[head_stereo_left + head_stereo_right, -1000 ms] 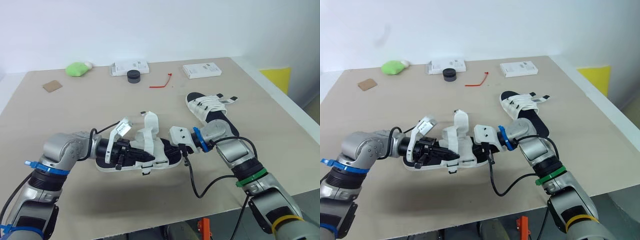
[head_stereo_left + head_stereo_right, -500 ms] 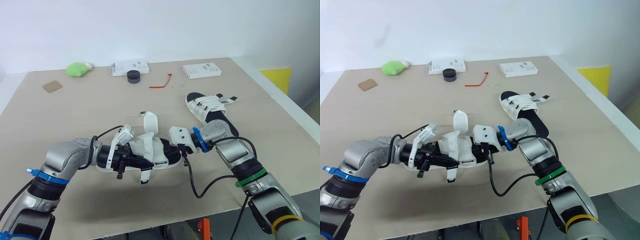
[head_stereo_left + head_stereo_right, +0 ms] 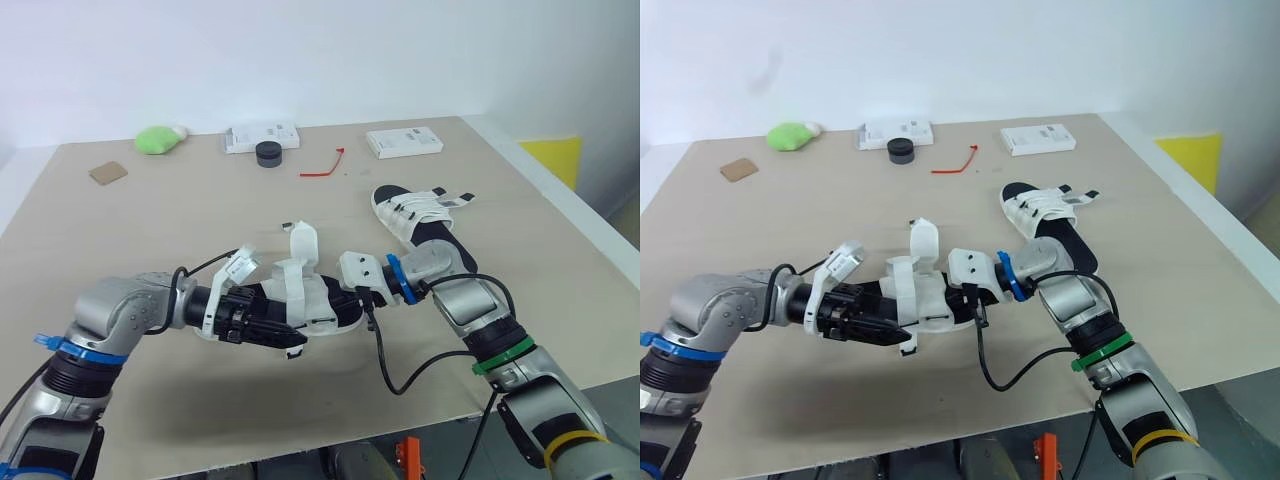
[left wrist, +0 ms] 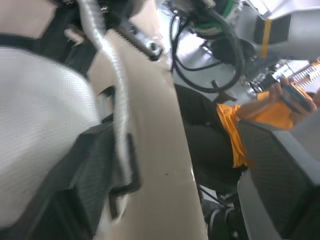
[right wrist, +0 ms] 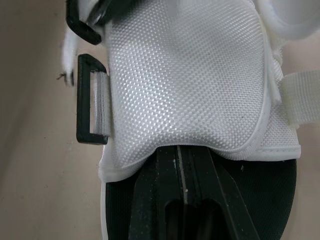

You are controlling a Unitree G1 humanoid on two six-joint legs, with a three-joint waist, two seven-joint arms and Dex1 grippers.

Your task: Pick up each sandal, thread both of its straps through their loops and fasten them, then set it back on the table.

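A white-strapped sandal with a black sole (image 3: 318, 300) lies in the middle of the table, one strap flap (image 3: 302, 243) standing up. My right gripper (image 3: 352, 300) is shut on nothing, its fingertips tucked under the white upper; the right wrist view shows the fingers (image 5: 182, 205) closed, lying over the black sole below the white upper (image 5: 185, 75) and a black loop (image 5: 90, 100). My left gripper (image 3: 285, 335) lies at the sandal's near side, open, with a thin white strap (image 4: 120, 125) running along one finger (image 4: 65, 195). The second sandal (image 3: 420, 215) rests further right.
Along the far edge sit a green lump (image 3: 155, 138), two white boxes (image 3: 262, 134) (image 3: 403, 140), a black round cap (image 3: 267, 152), a red tie (image 3: 322, 165) and a cardboard scrap (image 3: 105, 172). A person in orange (image 4: 235, 130) sits off past my right arm.
My left gripper has opened, letting go of the strap it was pinching, and has drawn back a little toward the sandal's near side. The right gripper keeps its place.
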